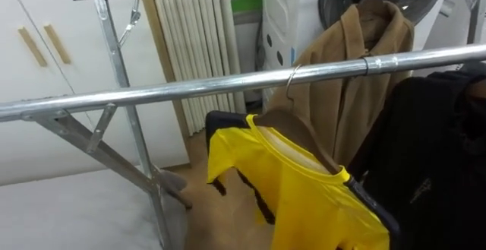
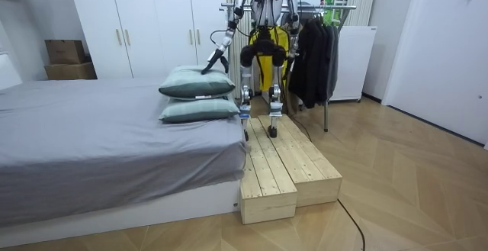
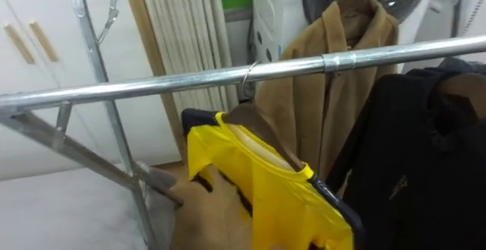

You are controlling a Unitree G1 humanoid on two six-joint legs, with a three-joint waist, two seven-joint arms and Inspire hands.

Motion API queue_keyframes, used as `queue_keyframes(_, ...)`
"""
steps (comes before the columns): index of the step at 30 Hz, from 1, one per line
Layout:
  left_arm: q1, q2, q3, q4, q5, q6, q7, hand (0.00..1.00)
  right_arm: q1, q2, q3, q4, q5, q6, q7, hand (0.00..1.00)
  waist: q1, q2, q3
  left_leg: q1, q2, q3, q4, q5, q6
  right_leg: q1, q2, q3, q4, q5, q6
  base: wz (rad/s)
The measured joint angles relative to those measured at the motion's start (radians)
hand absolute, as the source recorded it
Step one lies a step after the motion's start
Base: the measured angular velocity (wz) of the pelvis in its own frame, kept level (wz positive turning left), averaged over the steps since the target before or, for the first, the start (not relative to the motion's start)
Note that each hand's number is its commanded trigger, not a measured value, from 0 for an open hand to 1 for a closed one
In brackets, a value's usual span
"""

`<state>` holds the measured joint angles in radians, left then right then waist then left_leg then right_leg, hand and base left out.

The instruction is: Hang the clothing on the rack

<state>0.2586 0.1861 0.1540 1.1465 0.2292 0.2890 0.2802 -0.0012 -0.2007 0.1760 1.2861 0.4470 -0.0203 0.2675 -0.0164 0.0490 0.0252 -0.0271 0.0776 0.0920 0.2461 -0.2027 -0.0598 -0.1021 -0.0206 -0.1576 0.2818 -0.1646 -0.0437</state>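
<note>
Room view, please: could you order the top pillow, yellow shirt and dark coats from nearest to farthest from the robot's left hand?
1. top pillow, under the left hand.
2. yellow shirt, on the rack ahead.
3. dark coats, rack's right end.

White wardrobe (image 2: pixel 145 22) on back wall, beige slats (image 1: pixel 197 45) beside it. Bed (image 2: pixel 91 144), grey sheet, two pillows (image 2: pixel 197 83) stacked. Cardboard boxes (image 2: pixel 67 56) in corner. Plank platform (image 2: pixel 286 163) on light wood floor (image 2: pixel 412 175). White cabinet (image 2: pixel 352 60) at room view's right

Glossy metal rail (image 1: pixel 228 85), smooth cloth shirt (image 1: pixel 304 197)
</note>
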Motion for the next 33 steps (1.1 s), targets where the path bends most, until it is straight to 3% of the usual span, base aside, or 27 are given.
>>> queue_keyframes(2,-0.036,0.006,-0.025,-0.021,0.020,-0.009,0.000,0.00,-0.013,0.003,0.000,0.000,-0.041,0.000,-0.001,0.00,-0.012,-0.001,0.0009,-0.055,0.002,0.028,0.026,0.027,0.003,0.005,-0.025,-0.091,-0.004,-0.007,-0.003,1.41)
queue_keyframes(4,-0.095,0.013,-0.064,-0.046,0.020,-0.030,0.005,0.00,-0.014,0.002,-0.003,0.007,-0.060,0.012,-0.003,0.00,-0.004,-0.019,0.0032,-0.087,0.012,0.198,-0.004,0.103,0.027,0.021,-0.068,-0.222,-0.008,-0.026,-0.004,1.70)
queue_keyframes(5,-0.103,0.013,-0.071,-0.050,0.020,-0.039,0.008,0.00,-0.016,0.002,-0.003,0.007,-0.061,0.018,-0.002,0.00,0.002,-0.026,0.0028,-0.090,0.013,0.233,-0.021,0.120,0.032,0.022,-0.081,-0.251,-0.012,-0.029,-0.006,1.47)
queue_keyframes(6,-0.117,0.012,-0.087,-0.058,0.024,-0.061,0.008,0.00,-0.014,0.002,-0.004,0.007,-0.060,0.027,-0.001,0.00,0.010,-0.034,0.0016,-0.095,0.023,0.297,-0.007,0.131,0.037,0.035,-0.097,-0.314,-0.017,-0.036,-0.011,1.07)
queue_keyframes(7,-0.123,0.010,-0.095,-0.059,0.030,-0.070,0.007,0.00,-0.013,0.001,-0.006,0.006,-0.061,0.031,-0.002,0.00,0.015,-0.035,-0.0023,-0.094,0.037,0.336,0.019,0.120,0.042,0.045,-0.102,-0.345,-0.019,-0.038,-0.010,1.31)
queue_keyframes(9,-0.119,0.003,-0.101,-0.059,0.063,-0.109,-0.007,0.00,-0.009,0.001,-0.014,0.003,-0.088,0.063,-0.004,0.00,0.024,-0.042,-0.0053,-0.059,0.079,0.449,0.121,0.058,0.055,0.097,-0.116,-0.468,-0.024,-0.052,-0.007,1.28)
queue_keyframes(11,-0.121,0.005,-0.101,-0.060,0.069,-0.134,-0.019,0.00,-0.008,-0.001,-0.017,0.002,-0.100,0.077,-0.009,0.00,0.025,-0.041,-0.0068,-0.022,0.101,0.487,0.148,0.016,0.055,0.128,-0.119,-0.546,-0.023,-0.066,0.000,1.30)
queue_keyframes(14,-0.123,0.002,-0.104,-0.071,0.082,-0.183,-0.032,0.00,-0.008,-0.001,-0.023,0.002,-0.099,0.092,-0.037,0.00,0.045,-0.039,-0.0102,0.044,0.100,0.513,0.112,-0.018,0.020,0.161,-0.124,-0.635,-0.019,-0.075,0.013,0.97)
queue_keyframes(15,-0.123,-0.001,-0.107,-0.077,0.088,-0.196,-0.036,0.00,-0.012,-0.002,-0.026,0.002,-0.098,0.101,-0.044,0.00,0.048,-0.040,-0.0118,0.054,0.087,0.507,0.086,-0.020,0.016,0.173,-0.132,-0.666,-0.013,-0.079,0.021,0.75)
queue_keyframes(18,-0.127,-0.017,-0.111,-0.077,0.087,-0.228,-0.042,0.00,-0.007,-0.001,-0.049,0.002,-0.096,0.116,-0.052,0.00,0.050,-0.048,-0.0272,0.072,0.056,0.500,0.053,-0.022,0.021,0.222,-0.166,-0.733,0.013,-0.085,0.050,0.76)
queue_keyframes(21,-0.128,-0.024,-0.111,-0.074,0.088,-0.266,-0.068,0.00,-0.007,0.001,-0.108,0.002,-0.096,0.126,-0.060,0.00,0.049,-0.052,-0.0324,0.089,0.024,0.439,0.032,-0.035,0.043,0.267,-0.216,-0.778,0.087,-0.092,0.078,0.66)
queue_keyframes(23,-0.132,-0.028,-0.111,-0.074,0.087,-0.292,-0.084,0.00,-0.004,0.006,-0.144,0.002,-0.109,0.123,-0.068,0.00,0.039,-0.055,-0.0337,0.089,-0.004,0.376,0.031,-0.044,0.058,0.281,-0.241,-0.751,0.137,-0.085,0.083,1.04)
queue_keyframes(24,-0.134,-0.033,-0.111,-0.076,0.086,-0.314,-0.093,0.00,0.007,0.013,-0.170,0.002,-0.132,0.124,-0.072,0.00,0.027,-0.062,-0.0335,0.087,-0.023,0.321,0.040,-0.052,0.073,0.291,-0.251,-0.690,0.166,-0.077,0.081,1.35)
queue_keyframes(25,-0.135,-0.036,-0.113,-0.076,0.085,-0.326,-0.096,0.00,0.014,0.014,-0.176,0.002,-0.141,0.124,-0.076,0.00,0.021,-0.064,-0.0345,0.085,-0.028,0.293,0.049,-0.057,0.082,0.293,-0.253,-0.640,0.182,-0.071,0.075,1.56)
queue_keyframes(26,-0.138,-0.046,-0.124,-0.077,0.083,-0.348,-0.097,0.00,0.034,0.015,-0.182,0.003,-0.149,0.125,-0.083,0.00,0.019,-0.062,-0.0315,0.084,-0.036,0.224,0.068,-0.067,0.098,0.290,-0.246,-0.511,0.215,-0.055,0.052,1.61)
queue_keyframes(27,-0.145,-0.058,-0.135,-0.077,0.065,-0.363,-0.098,0.00,0.057,0.016,-0.202,0.003,-0.152,0.125,-0.085,0.00,0.019,-0.058,-0.0365,0.089,-0.041,0.155,0.081,-0.075,0.111,0.268,-0.221,-0.384,0.240,-0.046,0.040,1.54)
queue_keyframes(28,-0.148,-0.063,-0.139,-0.078,0.050,-0.369,-0.099,0.00,0.065,0.018,-0.209,0.003,-0.153,0.125,-0.086,0.00,0.020,-0.058,-0.0428,0.088,-0.043,0.127,0.079,-0.077,0.114,0.259,-0.201,-0.323,0.233,-0.055,0.047,1.32)
queue_keyframes(29,-0.158,-0.072,-0.138,-0.078,0.032,-0.380,-0.099,0.00,0.066,0.023,-0.213,0.001,-0.159,0.122,-0.089,0.00,0.022,-0.052,-0.0474,0.091,-0.045,0.084,0.072,-0.077,0.115,0.237,-0.158,-0.228,0.196,-0.085,0.071,1.04)
queue_keyframes(30,-0.166,-0.075,-0.136,-0.078,0.012,-0.387,-0.099,0.00,0.065,0.034,-0.225,0.000,-0.170,0.118,-0.094,0.00,0.023,-0.059,-0.0461,0.095,-0.045,0.051,0.068,-0.074,0.115,0.208,-0.131,-0.178,0.147,-0.095,0.075,1.07)
queue_keyframes(31,-0.169,-0.073,-0.130,-0.078,-0.008,-0.395,-0.099,0.00,0.064,0.048,-0.240,0.000,-0.174,0.117,-0.103,0.00,0.025,-0.072,-0.0435,0.103,-0.048,0.028,0.065,-0.074,0.114,0.190,-0.097,-0.130,0.068,-0.075,0.077,0.78)
queue_keyframes(32,-0.169,-0.071,-0.123,-0.078,-0.024,-0.402,-0.099,0.00,0.063,0.056,-0.241,0.000,-0.177,0.117,-0.111,0.00,0.027,-0.083,-0.0423,0.110,-0.057,0.015,0.063,-0.073,0.113,0.187,-0.088,-0.103,0.022,-0.025,0.081,0.74)
queue_keyframes(33,-0.167,-0.071,-0.117,-0.075,-0.042,-0.407,-0.104,0.00,0.066,0.059,-0.242,-0.001,-0.181,0.117,-0.119,0.00,0.029,-0.096,-0.0397,0.123,-0.063,-0.012,0.061,-0.079,0.106,0.203,-0.085,-0.084,0.000,-0.014,0.104,0.51)
